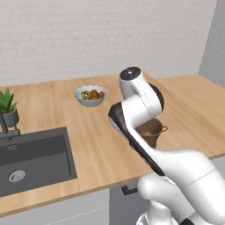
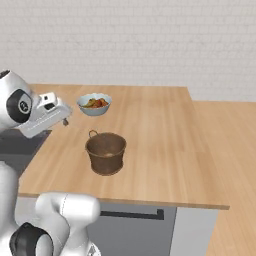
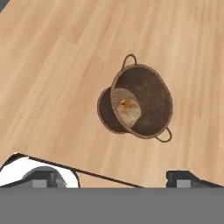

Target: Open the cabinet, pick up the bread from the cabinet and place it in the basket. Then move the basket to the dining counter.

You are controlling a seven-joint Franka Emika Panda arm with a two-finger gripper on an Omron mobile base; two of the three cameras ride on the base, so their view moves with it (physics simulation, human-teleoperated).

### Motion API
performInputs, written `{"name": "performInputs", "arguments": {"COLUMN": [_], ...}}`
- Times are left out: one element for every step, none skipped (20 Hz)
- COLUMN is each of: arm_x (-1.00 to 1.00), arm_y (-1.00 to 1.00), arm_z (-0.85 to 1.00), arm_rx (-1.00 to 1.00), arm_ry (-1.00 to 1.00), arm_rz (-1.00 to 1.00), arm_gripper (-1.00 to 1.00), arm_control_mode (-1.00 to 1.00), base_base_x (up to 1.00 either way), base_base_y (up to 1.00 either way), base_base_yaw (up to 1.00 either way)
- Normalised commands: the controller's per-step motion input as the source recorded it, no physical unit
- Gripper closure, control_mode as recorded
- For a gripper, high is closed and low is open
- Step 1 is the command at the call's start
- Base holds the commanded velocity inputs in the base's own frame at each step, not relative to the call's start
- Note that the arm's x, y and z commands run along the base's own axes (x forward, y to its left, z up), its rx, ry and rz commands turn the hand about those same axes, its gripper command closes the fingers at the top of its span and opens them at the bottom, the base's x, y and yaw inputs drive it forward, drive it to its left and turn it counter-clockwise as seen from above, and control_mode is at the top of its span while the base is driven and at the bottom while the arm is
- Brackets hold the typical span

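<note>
Below the released claw (image 3: 111, 177), well apart from its fingertips, the basket (image 3: 142, 100) stands upright on the counter (image 3: 52, 65), bread (image 3: 129, 109) inside.

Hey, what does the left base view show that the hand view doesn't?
Left base view alone: the dark sink, a potted plant, a white bowl of fruit and the brick wall. Hand view alone: the bread lying inside the basket, with open fingers above it. Both: the basket and the wooden counter it stands on.
</note>
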Motion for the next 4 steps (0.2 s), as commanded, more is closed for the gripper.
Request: {"name": "performInputs", "arguments": {"arm_x": [0.00,0.00,0.00,0.00], "arm_y": [0.30,0.26,0.29,0.31], "arm_z": [0.40,0.19,0.00,0.00], "arm_rx": [0.00,0.00,0.00,0.00], "arm_ry": [0.15,0.12,0.13,0.15], "arm_rz": [0.00,0.00,0.00,0.00], "arm_gripper": [-1.00,-1.00,-1.00,-1.00], "arm_control_mode": [-1.00,-1.00,-1.00,-1.00], "base_base_x": [0.00,0.00,0.00,0.00], "base_base_y": [0.00,0.00,0.00,0.00], "base_base_yaw": [0.00,0.00,0.00,0.00]}}
